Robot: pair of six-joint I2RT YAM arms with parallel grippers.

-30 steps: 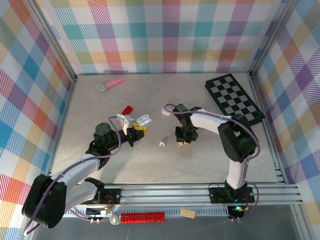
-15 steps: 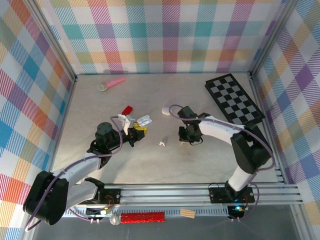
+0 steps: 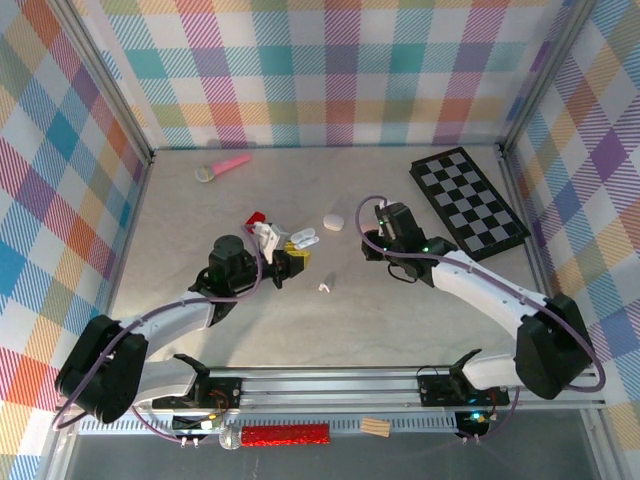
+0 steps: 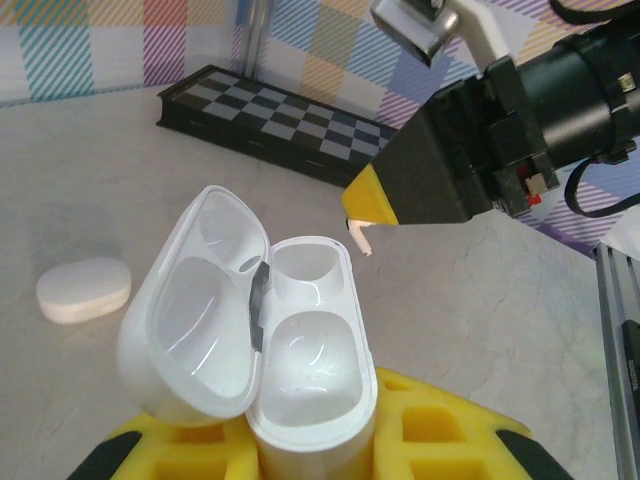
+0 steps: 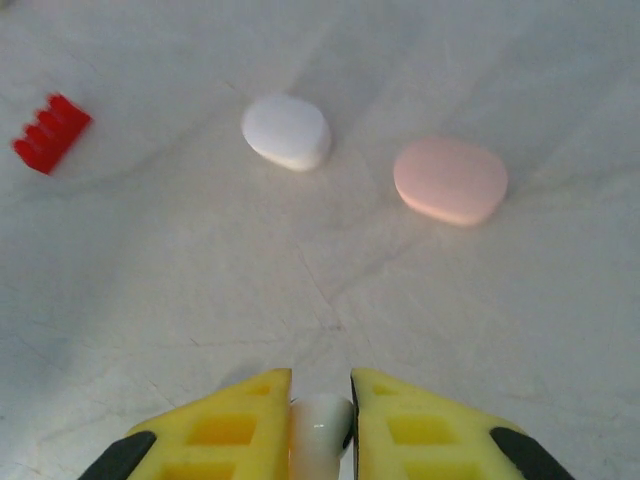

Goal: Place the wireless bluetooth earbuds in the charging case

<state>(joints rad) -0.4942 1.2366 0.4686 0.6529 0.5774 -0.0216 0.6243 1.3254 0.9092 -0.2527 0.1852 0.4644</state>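
The right gripper pinches the tiny, light, probably slippery earbud mid-body, while the left gripper clamps the rigid open charging case at its base.

Bright, even overhead light casts only faint soft shadows; the right pincer looks slightly blurred close up.

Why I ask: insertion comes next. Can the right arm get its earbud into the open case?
Probably yes: the right gripper, shut on an earbud, hovers beside the open case; lid back, wells empty, nothing between.
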